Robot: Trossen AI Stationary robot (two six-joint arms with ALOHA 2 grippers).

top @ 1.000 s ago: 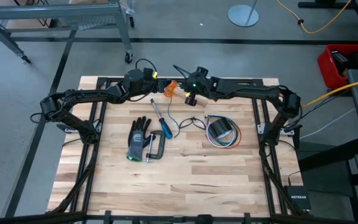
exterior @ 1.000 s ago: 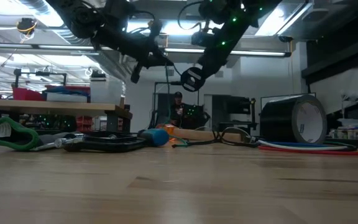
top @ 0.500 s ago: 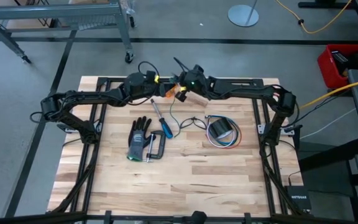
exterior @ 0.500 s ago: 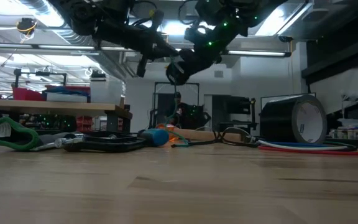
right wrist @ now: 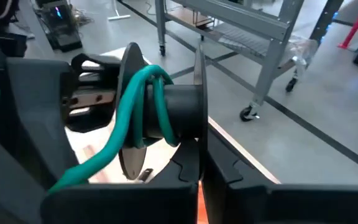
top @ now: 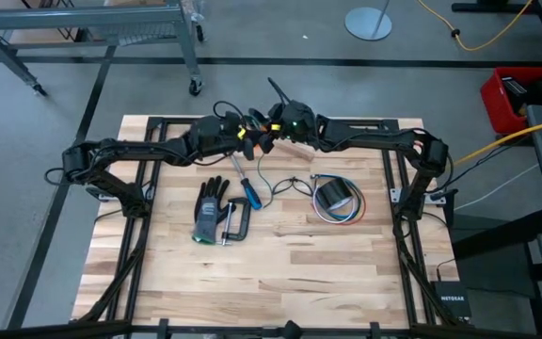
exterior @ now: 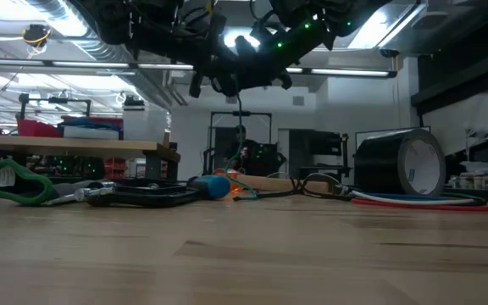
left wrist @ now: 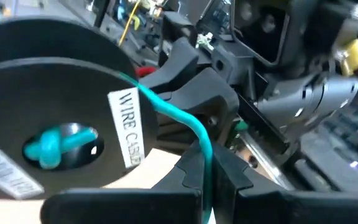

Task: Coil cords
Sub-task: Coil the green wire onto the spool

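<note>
The teal-green cord (right wrist: 132,118) is wound in a few turns around the hub of a black spool (right wrist: 166,112), between the spool's 2 flanges. The spool is held in the air above the far-centre part of the wooden table (top: 280,273), where the 2 arms meet. In the left wrist view, one flange carries a white label reading "WIRE" and more, and a knotted end of the cord shows through the spool's centre hole. From the flange edge, the cord runs down and passes between the fingers of the left gripper (left wrist: 207,177), which are pressed together on the cord. The right gripper (right wrist: 197,177) reaches in from the right with its fingers closed on the edge of one of the spool's flanges.

In the high view, the left gripper (top: 243,135) and right gripper (top: 269,132) are just beside each other above the table's far edge. A free length of the cord hangs down from them toward the table.

On the table below and nearer the camera lie a blue-handled screwdriver (top: 246,184), a black glove (top: 210,209), a C-clamp (top: 235,221), a roll of black tape (top: 332,195) and a bundle of red, white and blue wires (top: 342,217) around the tape.
</note>
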